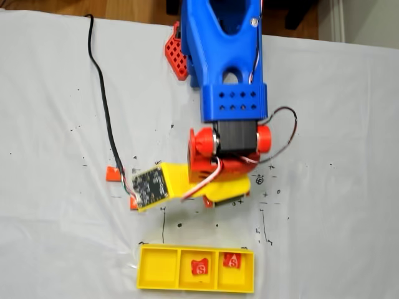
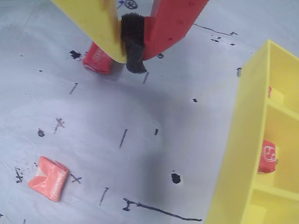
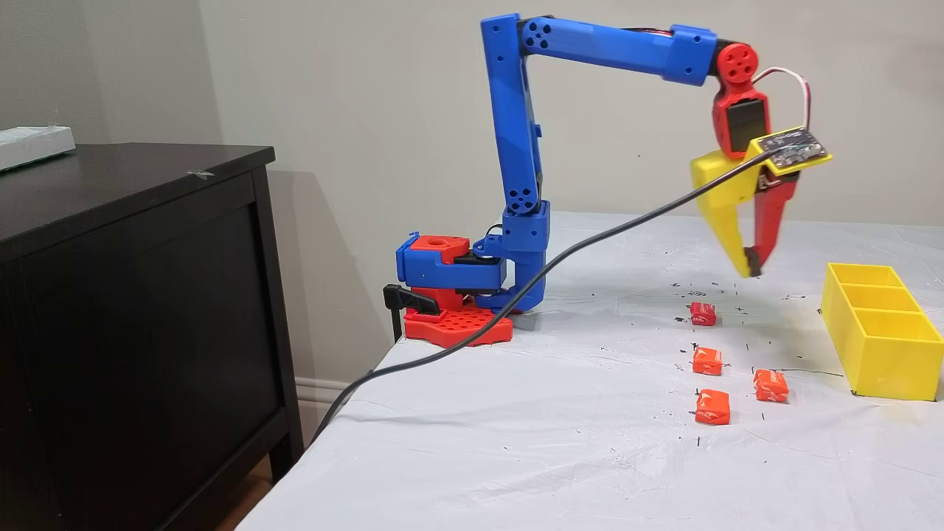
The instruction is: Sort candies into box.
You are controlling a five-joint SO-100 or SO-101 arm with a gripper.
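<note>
My gripper [image 3: 751,265], with one yellow and one red finger, hangs shut and empty above the table, left of the box in a fixed view. In the wrist view its tips [image 2: 133,51] meet on a black pad, and a red candy [image 2: 97,59] lies just beyond the yellow finger. An orange candy [image 2: 48,178] lies lower left. Several candies lie loose on the cloth: [image 3: 703,313], [image 3: 706,361], [image 3: 771,386], [image 3: 712,407]. The yellow box [image 1: 140,268] holds one candy [image 1: 199,268] in its middle compartment and another candy [image 1: 232,260] in the right one. Its left compartment is empty.
The arm's blue and red base [image 3: 450,295] is clamped at the table's far left edge. A black cable [image 3: 560,258] runs from the wrist camera board across the white cloth and off the left edge. A dark cabinet [image 3: 133,295] stands beside the table.
</note>
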